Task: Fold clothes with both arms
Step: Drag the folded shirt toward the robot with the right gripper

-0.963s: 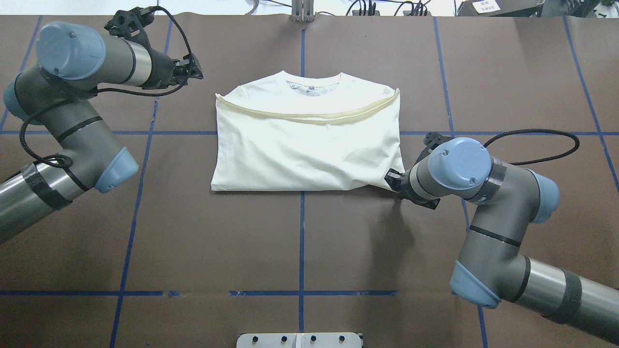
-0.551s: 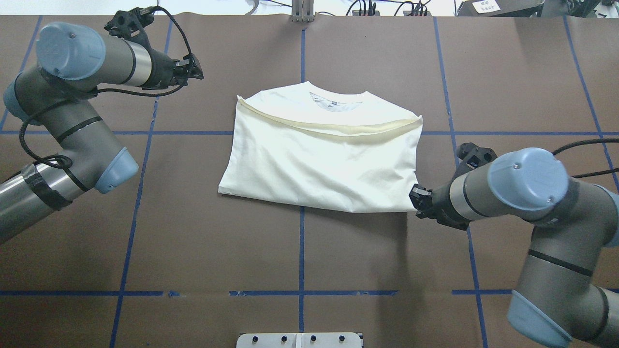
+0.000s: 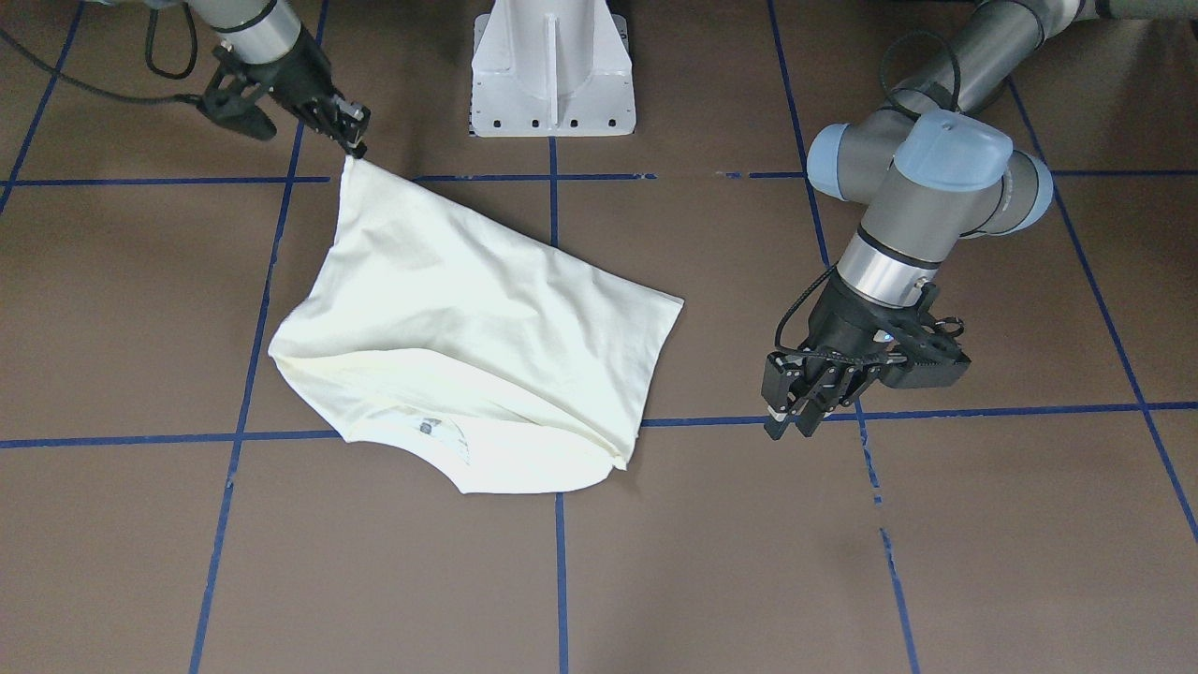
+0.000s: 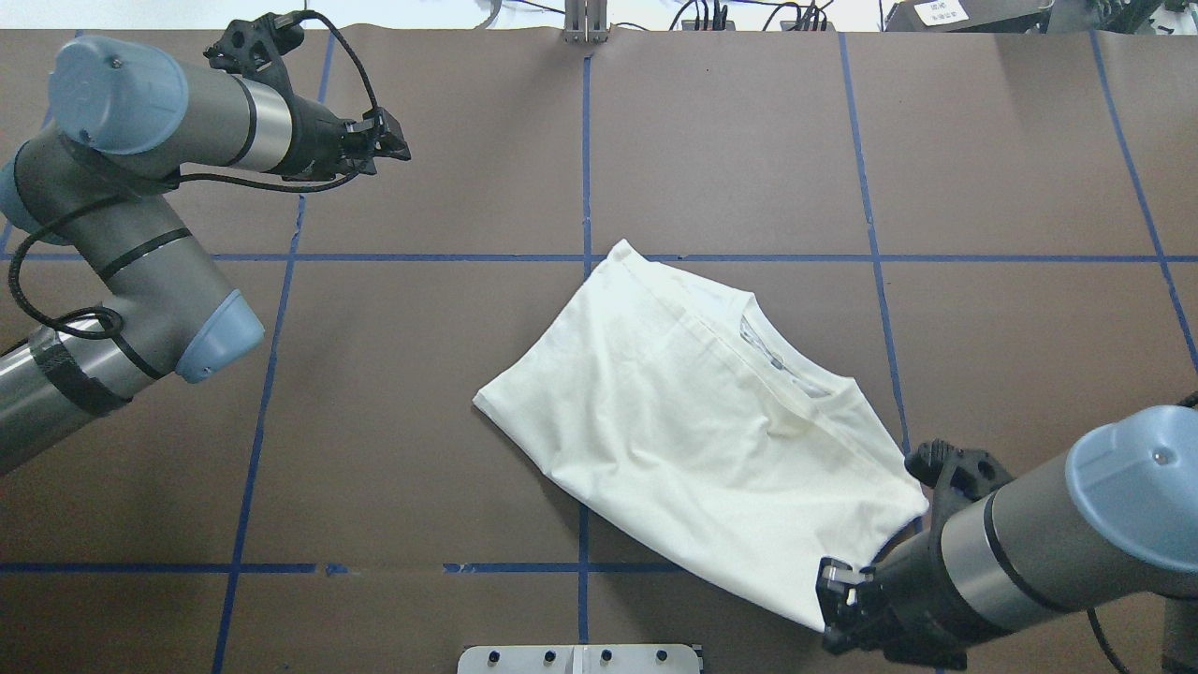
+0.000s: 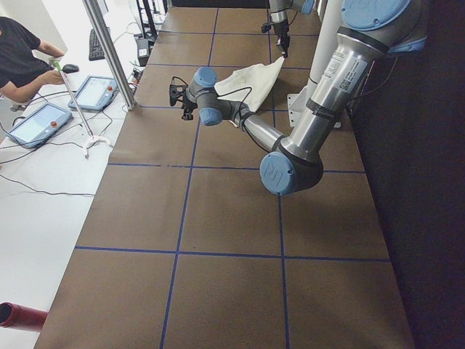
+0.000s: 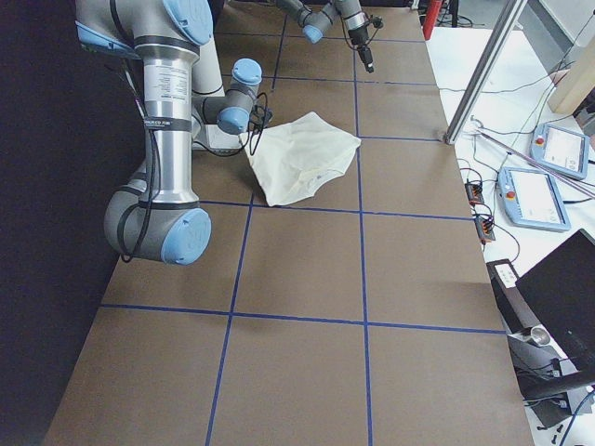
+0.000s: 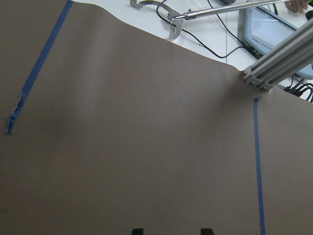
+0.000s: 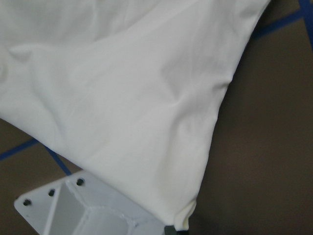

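The cream T-shirt (image 4: pixel 693 431) lies folded and skewed on the brown table, with the small print at the neck visible. Its ribbed collar (image 4: pixel 781 360) faces the far right. My right gripper (image 4: pixel 831 599) is shut on the shirt's near-right corner and holds it lifted near the table's front edge. It shows at the upper left of the front-facing view (image 3: pixel 354 145), with the shirt (image 3: pixel 468 346) hanging from it. The right wrist view shows the pinched corner (image 8: pixel 183 220). My left gripper (image 4: pixel 398 147) is open and empty, far left of the shirt, but to its right in the front-facing view (image 3: pixel 791 426).
The white pedestal base (image 3: pixel 552 65) stands at the robot's side of the table, close to the held corner (image 8: pixel 73 205). Blue tape lines (image 4: pixel 585 140) grid the table. An aluminium post (image 4: pixel 582 23) stands at the far edge. Operator tablets (image 6: pixel 548 177) lie beyond it.
My right gripper has pulled the shirt's corner toward the robot and to the right. The shirt slid and turned from square to diagonal. The left arm shifted only slightly.
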